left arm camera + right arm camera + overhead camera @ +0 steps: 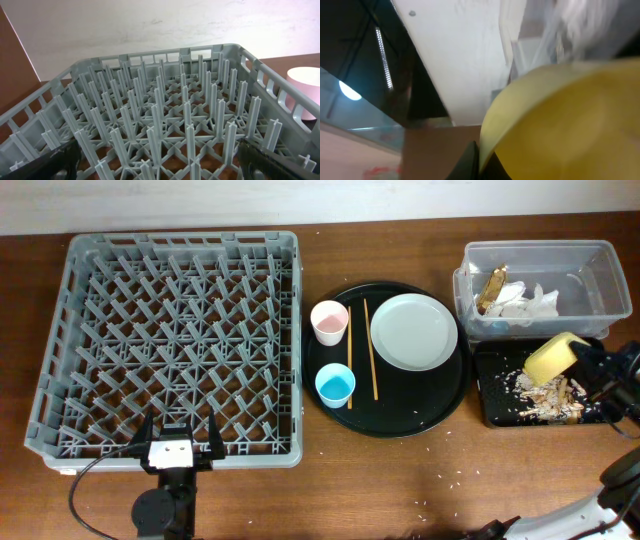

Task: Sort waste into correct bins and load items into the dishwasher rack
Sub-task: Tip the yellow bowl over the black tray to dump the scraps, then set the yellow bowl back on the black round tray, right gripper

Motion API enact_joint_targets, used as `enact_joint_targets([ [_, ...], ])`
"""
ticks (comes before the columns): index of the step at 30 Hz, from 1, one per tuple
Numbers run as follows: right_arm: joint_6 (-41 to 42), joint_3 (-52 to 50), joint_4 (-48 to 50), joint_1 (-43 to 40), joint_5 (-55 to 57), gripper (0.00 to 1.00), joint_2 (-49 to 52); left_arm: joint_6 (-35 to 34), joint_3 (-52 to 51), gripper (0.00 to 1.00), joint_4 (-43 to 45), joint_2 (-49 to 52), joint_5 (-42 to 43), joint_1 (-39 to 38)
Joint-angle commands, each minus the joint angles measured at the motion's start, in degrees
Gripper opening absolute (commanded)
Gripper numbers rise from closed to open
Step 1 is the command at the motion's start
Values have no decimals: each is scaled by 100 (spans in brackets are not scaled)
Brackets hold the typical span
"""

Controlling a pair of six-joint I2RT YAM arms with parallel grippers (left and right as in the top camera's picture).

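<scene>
My right gripper (583, 360) is shut on the rim of the yellow bowl (550, 358) and holds it tipped over the flat black tray (487, 412), where brownish food scraps (545, 394) lie. The bowl fills the lower right of the right wrist view (560, 125). The clear tub (600, 265) holds white napkins (525, 302) and the gold-brown wrapper (492, 288). The pink cup (329, 322), light-blue cup (335, 385), two chopsticks (369, 348) and pale plate (414, 331) sit on the round black tray (440, 410). My left gripper (178, 438) is open at the front edge of the grey dishwasher rack (175, 345).
The rack's upright pegs fill the left wrist view (165, 115), with the pink cup's rim (306, 77) at its right edge. Small crumbs lie scattered on the brown table in front of the round tray (450, 480).
</scene>
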Motion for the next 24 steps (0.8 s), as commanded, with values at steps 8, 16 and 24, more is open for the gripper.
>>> enact_joint_targets([
  [8,636,20,129,-15,-197,4,-17,92,-11,100,-26,-44,59,42],
  [16,-1519,20,-2013,660,-85,4,-662,92,-11,100,-26,-46,59,42],
  [24,-2107,22,-2940,2986,2872,4,-1989,92,-11,100,-26,-44,59,42],
])
